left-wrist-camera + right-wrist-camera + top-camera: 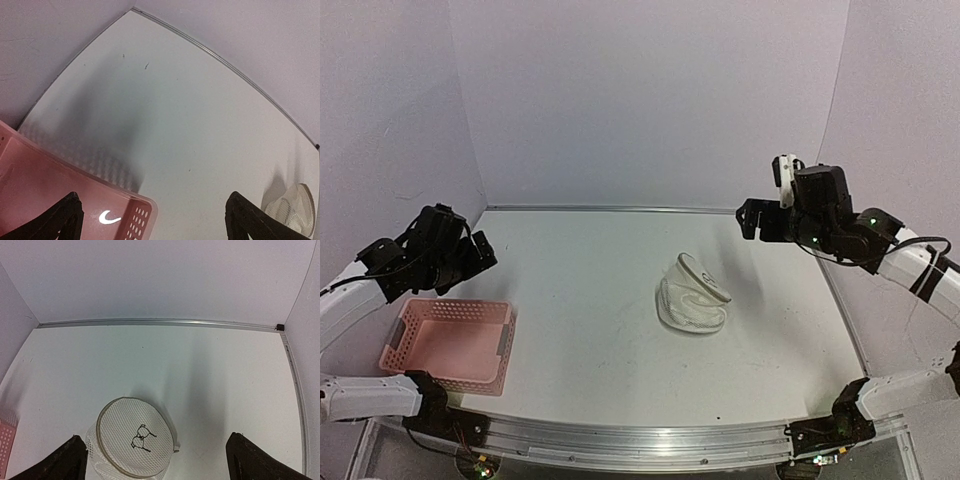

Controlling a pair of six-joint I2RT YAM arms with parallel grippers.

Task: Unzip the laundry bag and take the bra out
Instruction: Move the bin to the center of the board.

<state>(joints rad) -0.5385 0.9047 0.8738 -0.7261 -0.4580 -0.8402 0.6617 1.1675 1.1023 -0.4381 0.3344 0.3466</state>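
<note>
The white mesh laundry bag lies on the table right of centre, tilted. In the right wrist view its round face with a small black bra drawing faces up. It also shows at the lower right of the left wrist view. The bra is hidden; I cannot see it. My right gripper is open, raised above the table behind and right of the bag; in its own view the fingers stand wide apart. My left gripper is open and empty, raised above the basket's far edge.
A pink slotted plastic basket stands at the near left of the table, also in the left wrist view. Grey walls close the table at the back and both sides. A metal rail runs along the near edge.
</note>
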